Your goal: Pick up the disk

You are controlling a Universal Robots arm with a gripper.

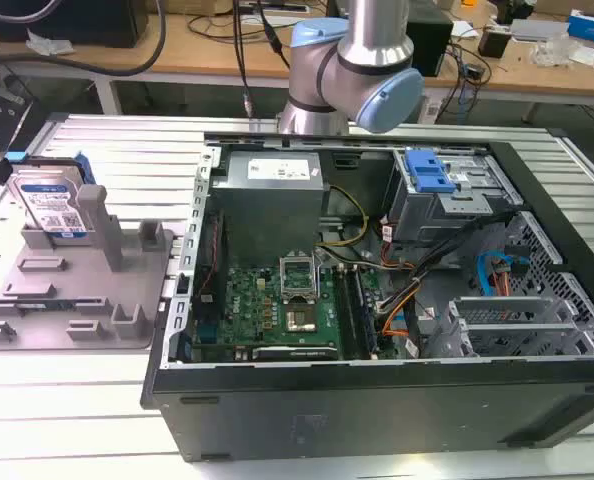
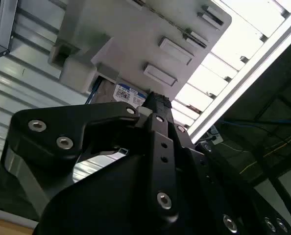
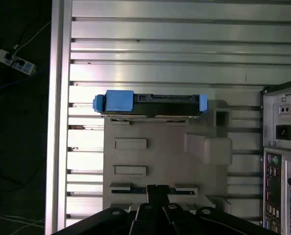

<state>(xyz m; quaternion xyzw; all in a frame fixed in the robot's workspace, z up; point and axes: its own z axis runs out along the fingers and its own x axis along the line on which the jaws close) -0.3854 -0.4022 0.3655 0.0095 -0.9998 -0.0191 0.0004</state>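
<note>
Exterior view is showing the disk standing on its edge at one end of the grey fixture plate, at that view's left. It is resting against a tall post with its label facing outward. My pincer is hanging up near the disk's end of the plate, close to the disk. Its fingertips are looking pressed together and are gripping nothing.

Trouble, as I am judging it, is lying in three places. Coming down with the tips this narrow, I am risking striking the disk's blue-framed top edge instead of straddling it, and so tipping it off the post. Coming down off-centre, I am risking catching the tall post just beside the disk. Lifting at a slant, I am risking wedging the disk in its seat and dragging the whole plate across the slatted tabletop. The smooth metal faces are also looking likely to slip in a weak hold.

Counting outward, I am seeing one disk, one fixture plate carrying several posts, one tabletop and one open computer case beside the plate. Inside that case one blue latch is showing, and one arm is rising behind it.
</note>
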